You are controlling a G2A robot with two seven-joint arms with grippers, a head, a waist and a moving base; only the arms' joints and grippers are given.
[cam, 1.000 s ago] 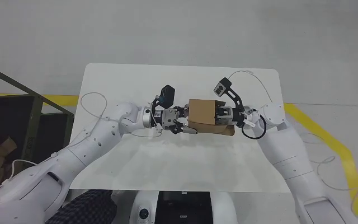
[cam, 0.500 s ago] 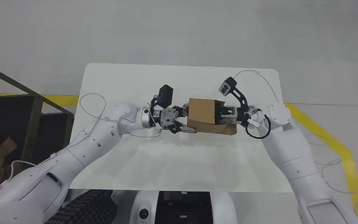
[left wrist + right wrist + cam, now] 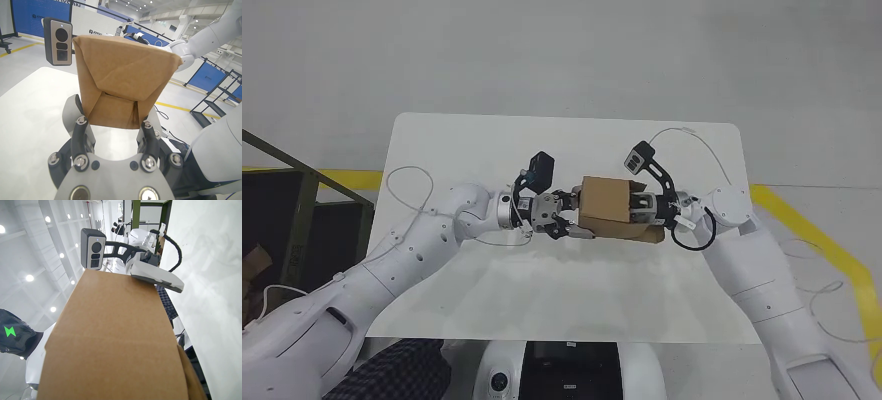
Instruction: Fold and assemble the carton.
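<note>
**Top view.** The brown carton (image 3: 605, 203) is at mid-bench (image 3: 442, 160), lying lengthwise between the two hands. The left hand (image 3: 569, 215) is at the carton's left end with its fingers apart, one on each side of that end. The right hand (image 3: 649, 210) is against the opposite end. Whether it is apart or clamped cannot be told. A loose flap (image 3: 634, 234) juts out along the carton's near lower edge.

**Left wrist view.** The left hand (image 3: 113, 113) is spread wide. The carton's (image 3: 122, 72) open end is lodged between its two fingertips, and each tip lies against a side wall. They press on it. An end flap (image 3: 121, 83) is folded in over the opening, creased on the diagonal. The gap beneath it shows the carton's inside. The right arm's wrist camera (image 3: 58, 41) sits just beside the carton's far end.

**Right wrist view.** A flat panel of the carton (image 3: 113, 336) is seen close up. At one far corner one white finger (image 3: 157, 280) of the left hand lies against the cardboard. The left arm's wrist camera (image 3: 93, 251) is beyond the other far corner. The bench (image 3: 208, 275) runs alongside.
</note>
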